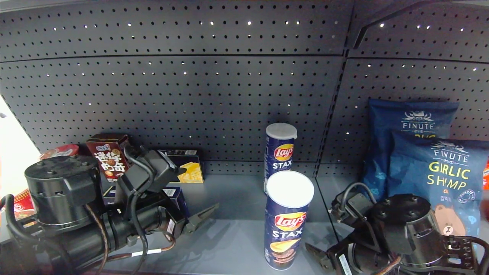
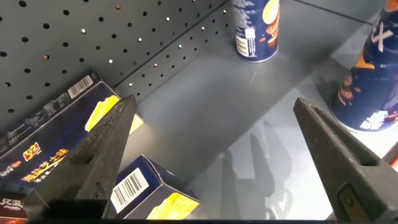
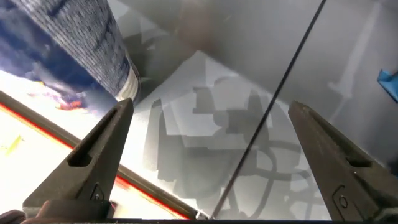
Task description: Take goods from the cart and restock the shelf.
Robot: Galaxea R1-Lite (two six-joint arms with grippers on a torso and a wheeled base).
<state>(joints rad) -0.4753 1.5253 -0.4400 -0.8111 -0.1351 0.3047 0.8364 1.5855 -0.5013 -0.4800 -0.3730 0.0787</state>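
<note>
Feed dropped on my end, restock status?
Left claw open, empty; right claw open, empty. Front chip can and rear chip can upright on shelf, right claw near the front one. Blue boxes close by left claw.

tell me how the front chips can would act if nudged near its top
The front chips can stands tall and narrow on the shelf, so a high push would probably tip it. Once down, its round body would likely roll. Its glossy wall may be slippery to grip.

Dark pegboard back panel (image 1: 191,95) behind. Front blue snack bag (image 1: 439,179) propped right, overlapping rear blue snack bag (image 1: 401,122). Brown box (image 1: 109,154) upright far left.
</note>
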